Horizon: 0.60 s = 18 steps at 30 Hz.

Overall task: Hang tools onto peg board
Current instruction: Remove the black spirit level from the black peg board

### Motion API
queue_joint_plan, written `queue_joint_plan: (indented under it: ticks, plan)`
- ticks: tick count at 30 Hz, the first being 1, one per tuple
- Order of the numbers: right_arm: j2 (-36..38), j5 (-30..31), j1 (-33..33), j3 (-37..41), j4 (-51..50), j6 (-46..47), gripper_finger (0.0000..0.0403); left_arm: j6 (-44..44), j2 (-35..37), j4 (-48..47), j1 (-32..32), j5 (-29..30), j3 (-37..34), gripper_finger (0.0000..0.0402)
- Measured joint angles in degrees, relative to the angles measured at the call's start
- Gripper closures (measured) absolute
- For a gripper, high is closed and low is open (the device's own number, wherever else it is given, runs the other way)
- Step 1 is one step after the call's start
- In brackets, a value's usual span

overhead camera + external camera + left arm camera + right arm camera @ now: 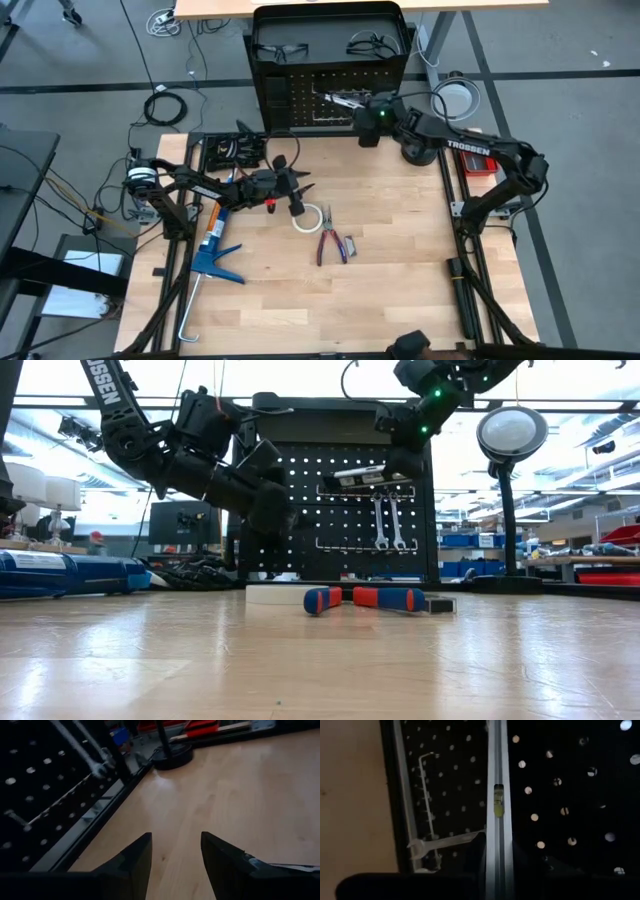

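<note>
Perforated black peg board [300, 100], silver wrenches [388, 523] hanging.

Silver bar with yellow vial [497, 805] against black peg board [560, 795]; silver wrench [445, 842] hanging beside.

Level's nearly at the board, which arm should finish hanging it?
Right. Its gripper already holds the level against the peg board, above the hung wrenches. The left gripper is open and empty over the table.
</note>
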<state>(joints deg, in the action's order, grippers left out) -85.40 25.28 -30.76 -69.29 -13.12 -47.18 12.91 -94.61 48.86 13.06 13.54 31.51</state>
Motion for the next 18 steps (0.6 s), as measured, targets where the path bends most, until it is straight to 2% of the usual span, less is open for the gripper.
queue_joint_plan:
  ticks: [8,9,12,16,18]
  plan:
    - [0.34,4.1,6.74,-0.23,-8.72,11.27,0.032,-1.05,0.0,1.29,-0.04,2.82,0.0,0.0229]
    - [0.3,1.15,7.41,-0.19,-10.85,11.51,0.032,-1.05,0.0,1.61,-0.04,2.92,0.0,0.0229]
    - [-0.27,-2.37,9.25,0.34,-14.63,14.97,0.0321,-1.03,0.0,2.03,-0.04,3.68,0.0,0.0229]
    - [0.44,-3.33,10.48,-0.06,-16.42,21.55,0.0321,-0.87,0.0,2.36,-0.04,5.18,0.0,0.0229]
    - [0.1,-7.95,11.14,0.17,-19.24,24.65,0.0321,-0.87,0.0,2.36,-0.04,5.31,0.0,0.0229]
